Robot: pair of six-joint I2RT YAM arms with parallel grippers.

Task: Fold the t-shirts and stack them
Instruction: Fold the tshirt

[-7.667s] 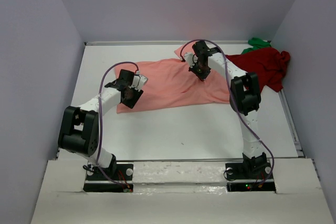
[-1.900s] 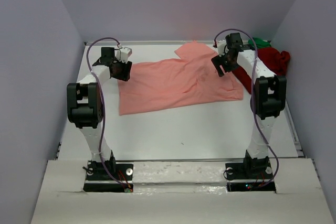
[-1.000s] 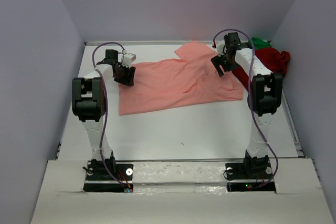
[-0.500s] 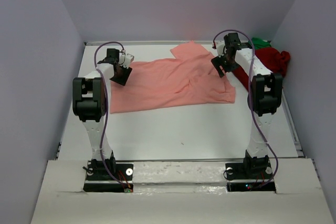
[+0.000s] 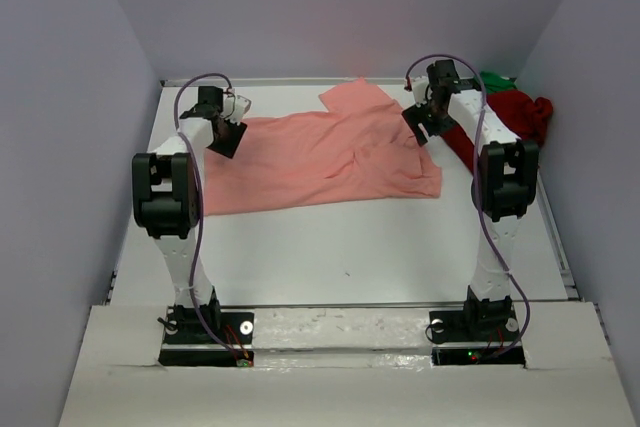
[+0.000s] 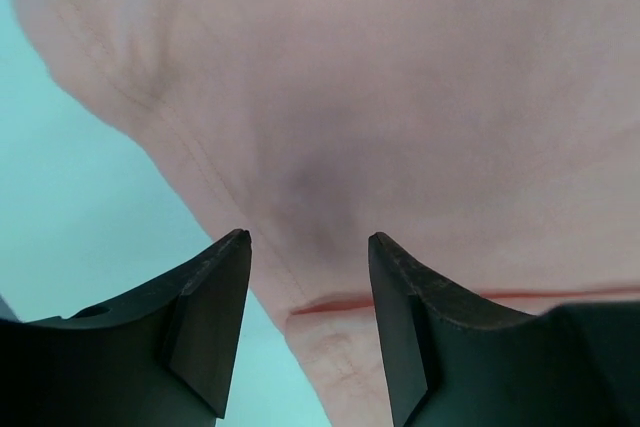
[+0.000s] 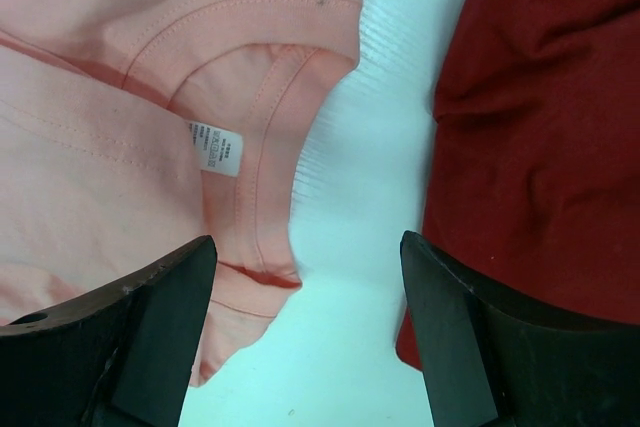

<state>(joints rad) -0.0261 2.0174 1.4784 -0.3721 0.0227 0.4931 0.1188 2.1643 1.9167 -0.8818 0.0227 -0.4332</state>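
While three t-shirts are lying at the far side of the table (image 5: 350, 247) from above, with one salmon-pink t-shirt (image 5: 320, 157) spread flat and one dark red t-shirt (image 5: 515, 112) and one green t-shirt (image 5: 492, 79) bunched far right, two grippers are flanking the pink one. Left wrist: the left gripper (image 6: 309, 239) is standing parted over its hem (image 6: 330, 302), risking slipping off the thin edge. Right wrist: the right gripper (image 7: 307, 242) is gaping wide at the collar (image 7: 265, 97), risking snagging red cloth alongside.

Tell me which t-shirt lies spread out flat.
The salmon-pink t-shirt, spread across the middle; the dark red t-shirt and green t-shirt lie crumpled in the far right corner.
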